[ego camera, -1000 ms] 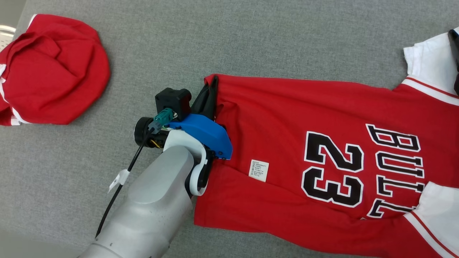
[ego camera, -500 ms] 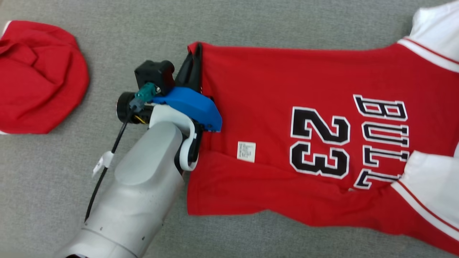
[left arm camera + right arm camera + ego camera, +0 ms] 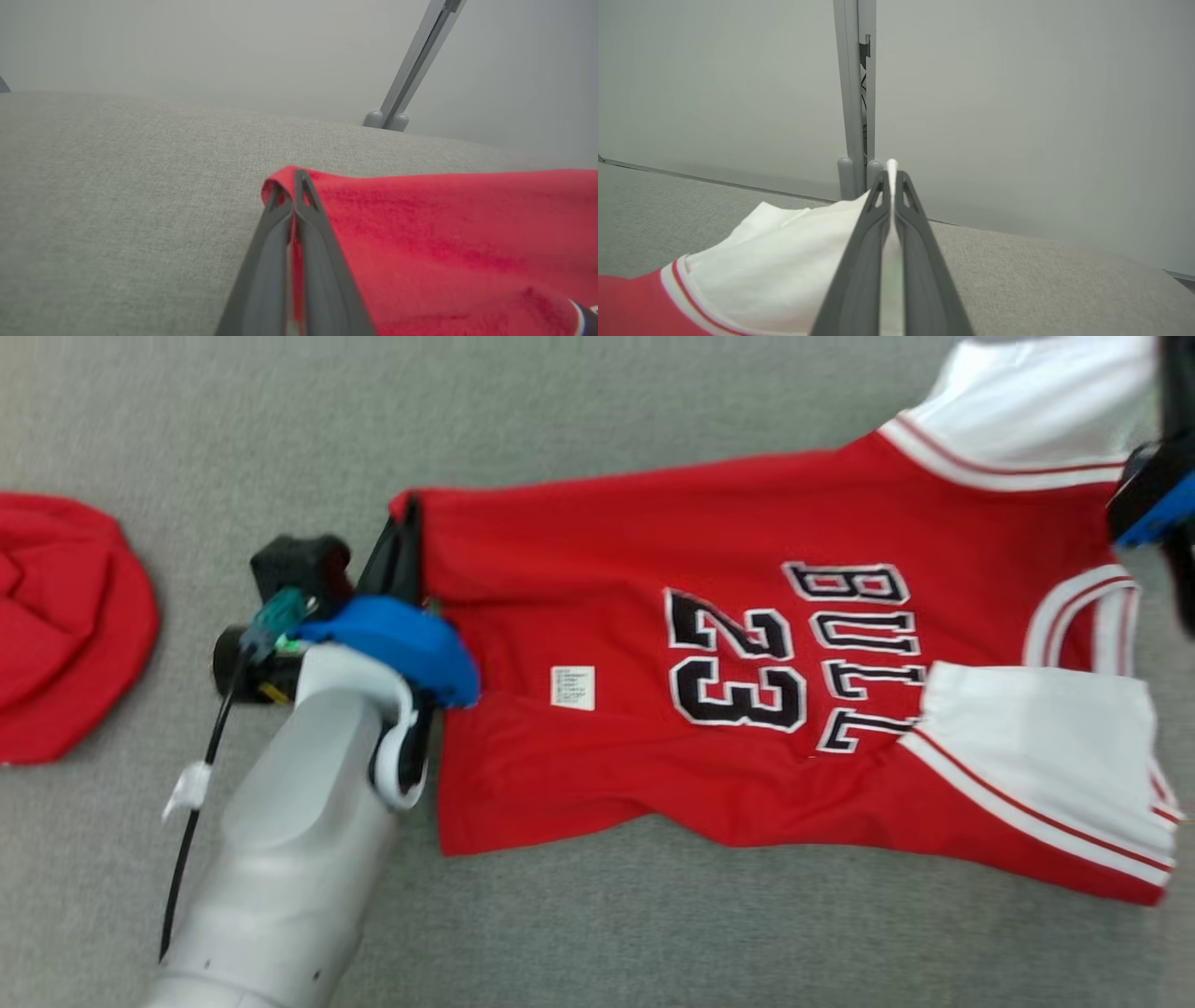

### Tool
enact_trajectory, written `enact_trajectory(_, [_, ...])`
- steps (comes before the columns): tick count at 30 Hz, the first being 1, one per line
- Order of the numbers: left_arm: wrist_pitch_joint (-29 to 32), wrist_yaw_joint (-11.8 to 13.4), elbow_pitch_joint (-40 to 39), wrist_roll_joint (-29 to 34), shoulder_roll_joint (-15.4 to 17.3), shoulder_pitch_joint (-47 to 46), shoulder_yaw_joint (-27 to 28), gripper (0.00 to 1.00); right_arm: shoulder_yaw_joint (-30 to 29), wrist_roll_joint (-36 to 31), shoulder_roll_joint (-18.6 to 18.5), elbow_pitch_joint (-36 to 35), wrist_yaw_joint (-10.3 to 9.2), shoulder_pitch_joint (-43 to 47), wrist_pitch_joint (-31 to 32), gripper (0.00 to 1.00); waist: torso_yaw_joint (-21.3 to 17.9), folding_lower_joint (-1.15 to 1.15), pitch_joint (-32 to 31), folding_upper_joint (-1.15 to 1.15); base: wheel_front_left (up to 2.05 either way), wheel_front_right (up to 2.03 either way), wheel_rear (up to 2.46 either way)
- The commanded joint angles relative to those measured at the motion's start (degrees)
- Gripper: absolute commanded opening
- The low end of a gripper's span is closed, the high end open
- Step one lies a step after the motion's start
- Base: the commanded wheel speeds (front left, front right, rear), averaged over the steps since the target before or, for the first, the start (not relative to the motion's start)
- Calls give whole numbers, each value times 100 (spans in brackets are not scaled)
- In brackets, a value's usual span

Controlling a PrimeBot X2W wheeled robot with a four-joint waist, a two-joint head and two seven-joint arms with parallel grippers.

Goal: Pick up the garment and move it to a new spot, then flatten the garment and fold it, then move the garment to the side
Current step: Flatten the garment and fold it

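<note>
The garment [image 3: 653, 560] is a red jersey with white sleeves and black "BULLS 23" lettering, spread across the grey padded surface [image 3: 653, 411]. My left gripper [image 3: 403, 518] is shut on the garment's far hem corner; in the left wrist view its fingertips [image 3: 290, 184] pinch the red fabric [image 3: 444, 224]. At the upper right my right gripper [image 3: 1176, 373] is shut on the far white sleeve [image 3: 1036, 401]. In the right wrist view, white cloth [image 3: 794, 252] is clamped between that gripper's [image 3: 891, 179] fingers.
A second red garment [image 3: 65, 625] lies crumpled at the left edge. A grey upright post [image 3: 855, 93] stands against the pale wall behind the surface, also in the left wrist view as a post [image 3: 411, 70]. Bare grey surface lies in front of the jersey.
The right gripper has shut on the white sleeve. The head camera has turned, so everything sits further left. The left gripper keeps its hold on the hem corner.
</note>
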Motion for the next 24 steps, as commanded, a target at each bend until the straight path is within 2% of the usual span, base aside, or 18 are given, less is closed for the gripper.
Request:
enact_trajectory(1, [-15,-11,8,33,42,53,38,0,-28,1,-7,-45,-1,95,-25,0,-296,0,-305,0,0,0,0])
enact_trajectory(9, [-15,-355,59,308,182,987,500,0,-534,362,288,-1100,-1,1796,-22,0,-751,0,-925,0,0,0,0])
enact_trajectory(15, [-15,-425,-13,481,142,1706,888,0,-760,686,484,-1574,-1,2995,-23,0,-888,0,-1253,0,0,0,0])
enact_trajectory(19, [-15,-457,-155,547,57,2196,1190,0,-794,817,669,-1593,-1,3583,-23,0,-912,0,-1439,0,0,0,0])
enact_trajectory(24, [-14,-528,-205,658,-105,2679,1405,0,-788,876,845,-1278,-1,3942,-23,0,-867,0,-1564,0,0,0,0])
